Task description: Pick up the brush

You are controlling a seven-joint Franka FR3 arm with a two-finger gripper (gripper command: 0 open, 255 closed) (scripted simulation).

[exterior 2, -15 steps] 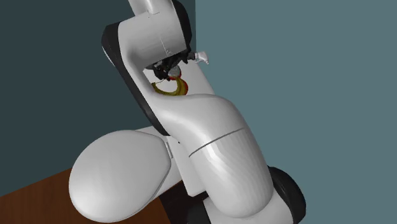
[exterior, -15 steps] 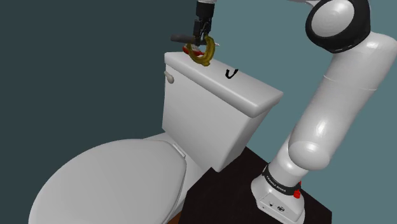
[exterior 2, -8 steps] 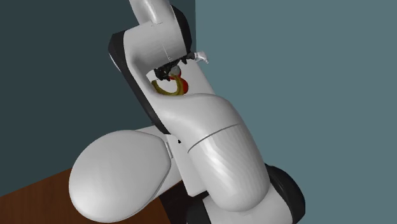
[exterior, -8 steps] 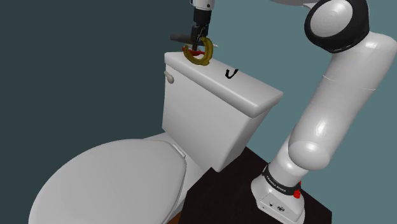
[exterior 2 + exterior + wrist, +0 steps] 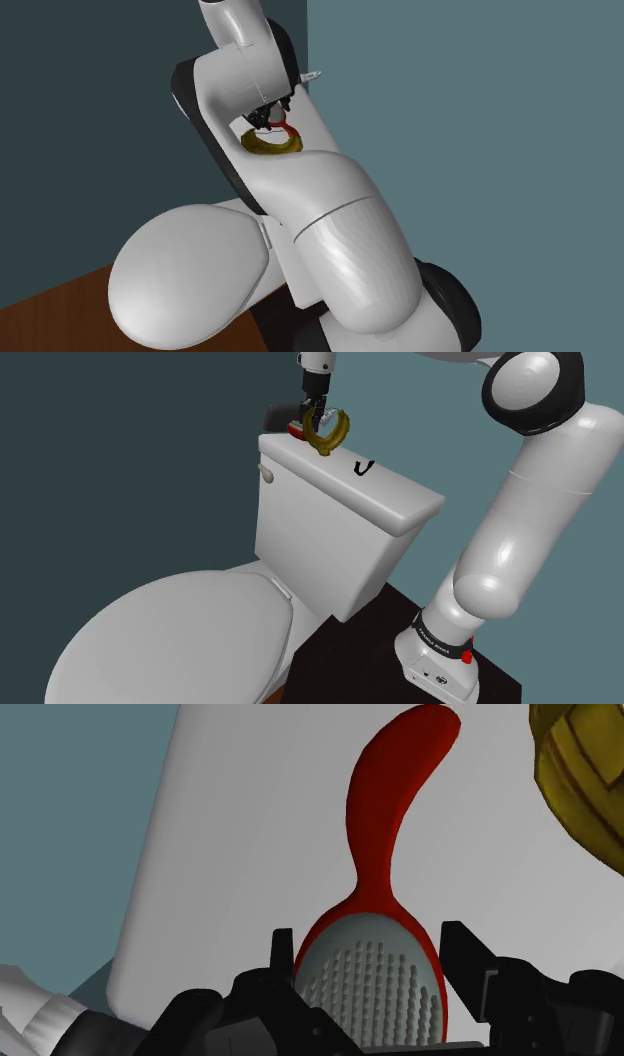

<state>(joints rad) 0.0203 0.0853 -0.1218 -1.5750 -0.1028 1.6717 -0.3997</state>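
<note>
The brush [image 5: 385,904] is at the shoulder view's left end of the toilet tank lid [image 5: 395,502], its bristle head seemingly clasped between the pincer [image 5: 369,942] fingers and its red handle pointing straight away from them, beside a yellow ring [image 5: 590,774].

The white toilet tank lid [image 5: 400,500] carries the things. A small black curly thing [image 5: 365,468] lies on it, near the middle.

dim teal walls [image 5: 450,100] meet in a corner — white toilet [image 5: 310,542], brown wood floor [image 5: 40,310].
</note>
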